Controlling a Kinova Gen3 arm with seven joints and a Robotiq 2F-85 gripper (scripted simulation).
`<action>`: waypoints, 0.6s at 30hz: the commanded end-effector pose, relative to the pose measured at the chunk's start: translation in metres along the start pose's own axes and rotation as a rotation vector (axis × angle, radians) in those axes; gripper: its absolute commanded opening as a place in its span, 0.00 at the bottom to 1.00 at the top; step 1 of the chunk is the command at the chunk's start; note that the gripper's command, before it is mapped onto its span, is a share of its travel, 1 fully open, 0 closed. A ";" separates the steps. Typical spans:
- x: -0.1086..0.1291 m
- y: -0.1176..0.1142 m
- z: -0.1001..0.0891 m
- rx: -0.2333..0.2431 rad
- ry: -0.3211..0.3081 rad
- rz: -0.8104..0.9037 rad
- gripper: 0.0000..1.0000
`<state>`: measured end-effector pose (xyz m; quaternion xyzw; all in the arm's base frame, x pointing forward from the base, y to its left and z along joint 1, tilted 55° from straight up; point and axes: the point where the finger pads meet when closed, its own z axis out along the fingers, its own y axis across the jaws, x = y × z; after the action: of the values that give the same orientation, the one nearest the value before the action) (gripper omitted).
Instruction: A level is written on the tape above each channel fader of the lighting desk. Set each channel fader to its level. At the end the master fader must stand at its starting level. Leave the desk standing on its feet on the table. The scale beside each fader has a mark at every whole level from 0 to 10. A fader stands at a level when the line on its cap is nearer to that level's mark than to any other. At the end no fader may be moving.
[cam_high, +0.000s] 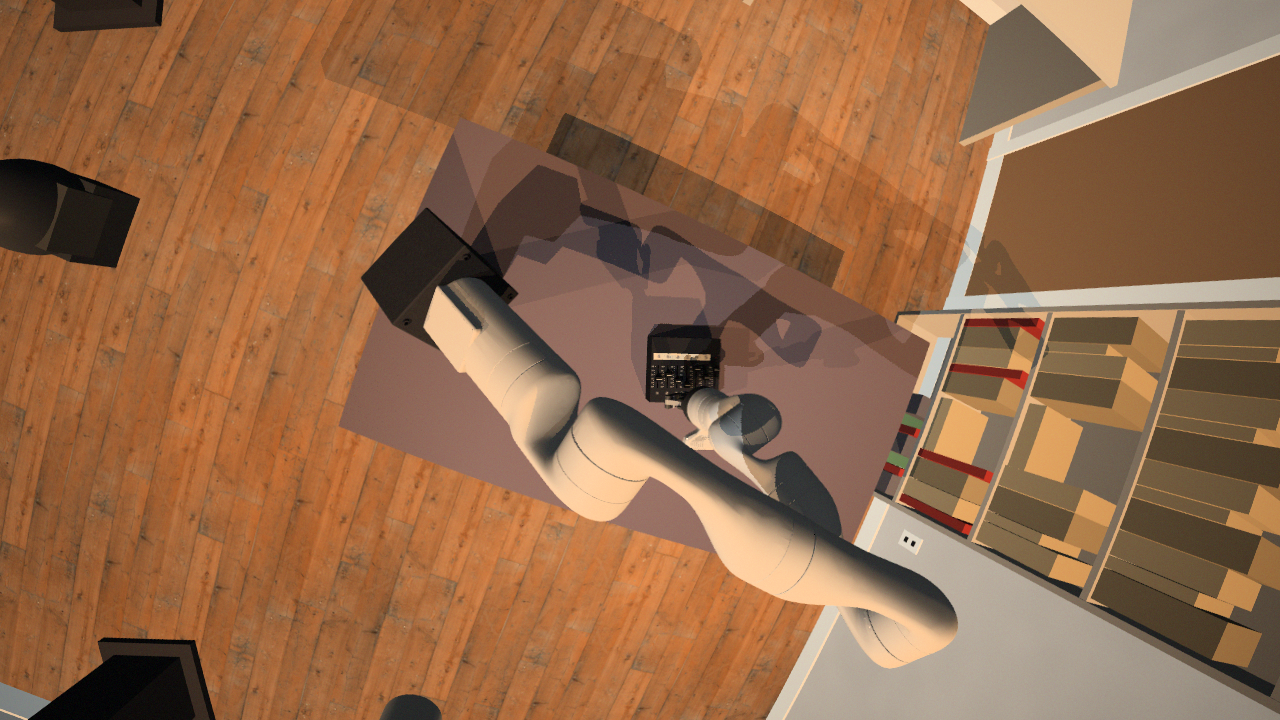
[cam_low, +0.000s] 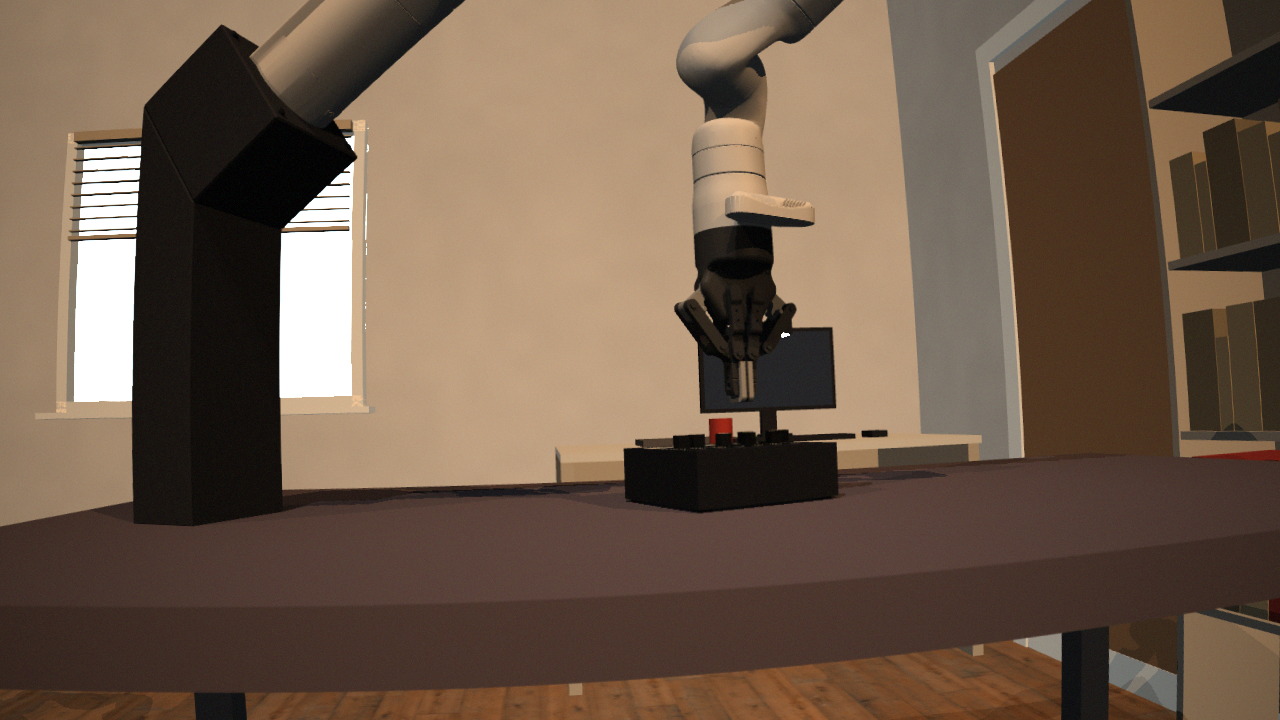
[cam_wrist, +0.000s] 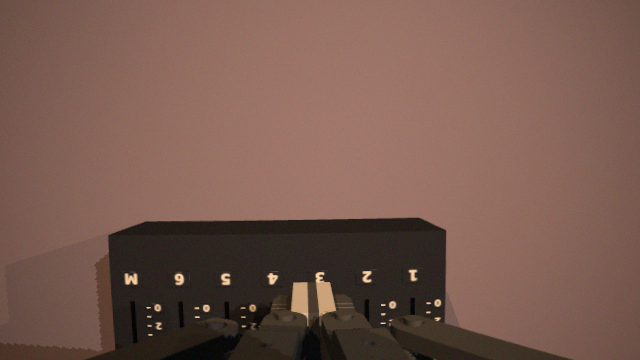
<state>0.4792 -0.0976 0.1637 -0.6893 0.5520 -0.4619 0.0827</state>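
Black box-shaped lighting desk (cam_low: 729, 472): stands on its feet mid-bench on the brown bench (cam_low: 537, 555), directly below the gripper (cam_low: 744, 390). Likely rigid and light enough to skid; push caps gently along their slots, never the housing. Fingers fully closed, holding nothing, poised above channel 3. Counted: six numbered channels, one master marked M; all visible caps black.
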 end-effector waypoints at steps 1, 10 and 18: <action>-0.003 0.002 -0.001 -0.003 -0.006 -0.006 0.00; -0.005 0.004 -0.001 -0.005 -0.009 -0.009 0.00; -0.005 0.004 -0.001 -0.005 -0.009 -0.009 0.00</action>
<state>0.4759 -0.0948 0.1593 -0.6941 0.5500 -0.4573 0.0811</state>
